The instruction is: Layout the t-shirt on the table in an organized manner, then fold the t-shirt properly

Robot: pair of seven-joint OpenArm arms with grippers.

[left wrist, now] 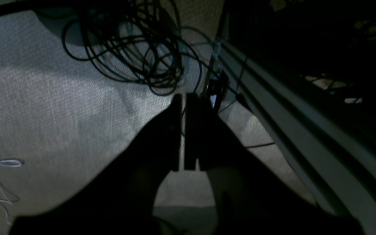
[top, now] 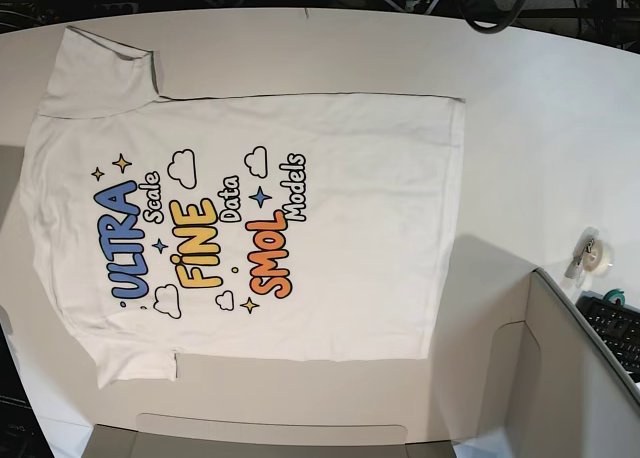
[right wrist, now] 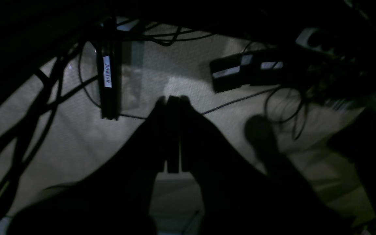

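**Both grippers shut and off the table; shirt lay flat**

The left gripper (left wrist: 183, 101) had its jaws pressed together on nothing, only a thin slit of light showing between the dark fingers. The right gripper (right wrist: 173, 99) was likewise closed and empty. Neither gripper appeared in the base view, so both sat well apart from the shirt (top: 330, 228), which neither wrist camera caught.

The shirt was spread flat on the table (top: 540, 128), print side up, with its collar end toward the left of the base view and its hem toward the right. One sleeve (top: 100, 73) lay out at the upper left; the other (top: 135, 363) at the lower left.

Beyond the left gripper lay grey woven floor (left wrist: 60, 107) with a tangle of black cable (left wrist: 135, 49) and a pale rail (left wrist: 289, 124) running diagonally to its right. Beyond the right gripper were loose cables (right wrist: 44, 98), a dark bar with a white label (right wrist: 108, 71) and a dark box (right wrist: 237, 71).

On the table's right side sat a small tape roll (top: 597, 255), near a grey panel (top: 570, 378) and a keyboard (top: 615, 328).

Both wrist cameras pointed down at the floor, in dim light.
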